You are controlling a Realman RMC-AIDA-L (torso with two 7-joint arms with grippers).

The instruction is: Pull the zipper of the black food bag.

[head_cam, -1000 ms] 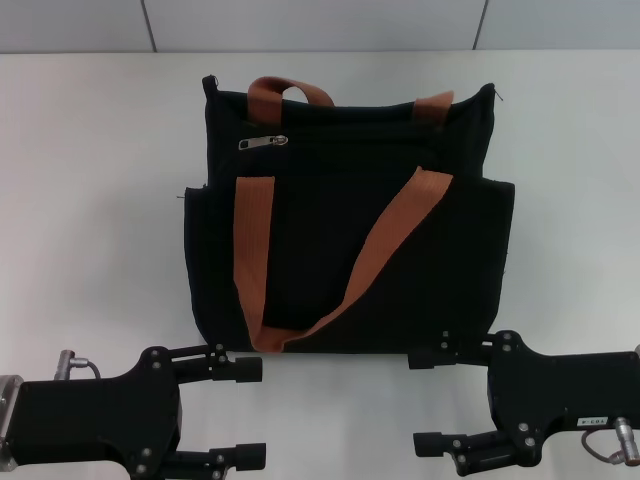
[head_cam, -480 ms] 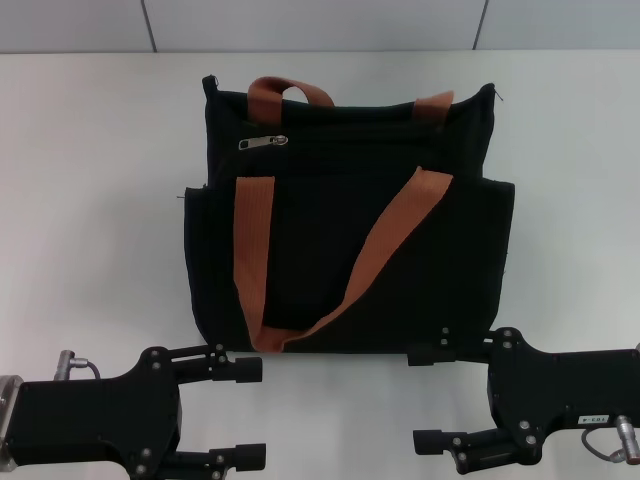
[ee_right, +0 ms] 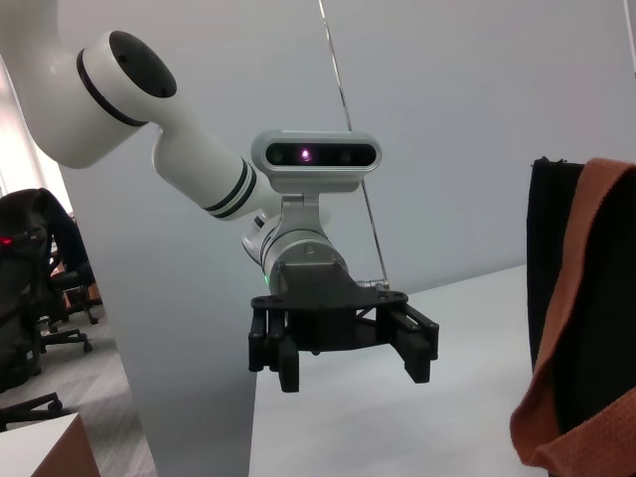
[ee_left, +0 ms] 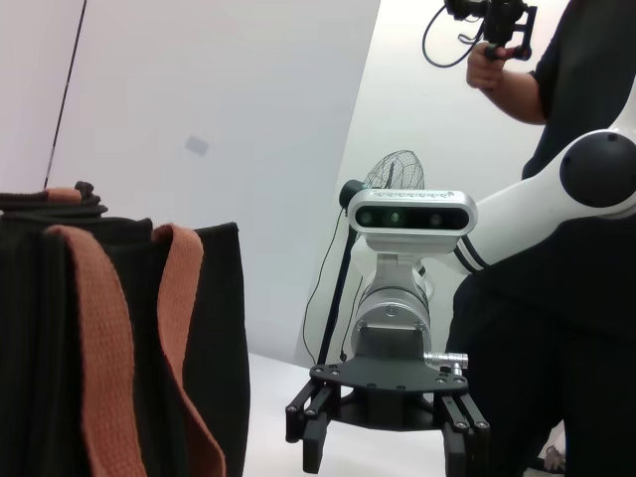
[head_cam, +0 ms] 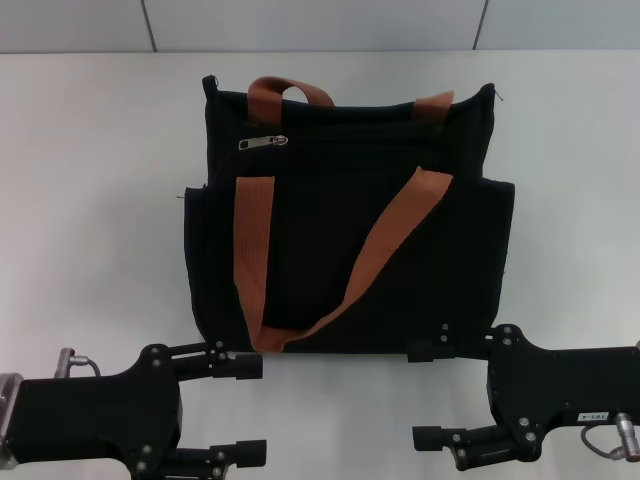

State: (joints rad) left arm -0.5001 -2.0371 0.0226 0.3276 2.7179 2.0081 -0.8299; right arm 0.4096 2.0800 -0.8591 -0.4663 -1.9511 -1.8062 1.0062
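Observation:
The black food bag [head_cam: 320,230] stands upright in the middle of the white table, its rust-orange handles [head_cam: 254,250] draped over its front. The zipper [head_cam: 263,142] is a small silver pull at the bag's upper left, on a dark zip line. My left gripper [head_cam: 250,410] hovers open near the table's front edge, just short of the bag's lower left corner. Open too, my right gripper [head_cam: 422,395] has its upper finger close to the bag's lower right edge. Neither holds anything. The left wrist view shows the bag's side [ee_left: 214,328] and the right gripper [ee_left: 388,442]. The right wrist view shows the left gripper [ee_right: 343,353].
The bare white tabletop [head_cam: 90,200] stretches to both sides of the bag, and a pale wall [head_cam: 320,25] closes the back. A person [ee_left: 556,298] holding a device stands behind the right arm in the left wrist view.
Almost nothing differs. The right gripper has edged a touch towards the bag's lower edge; the left gripper and the bag stay put.

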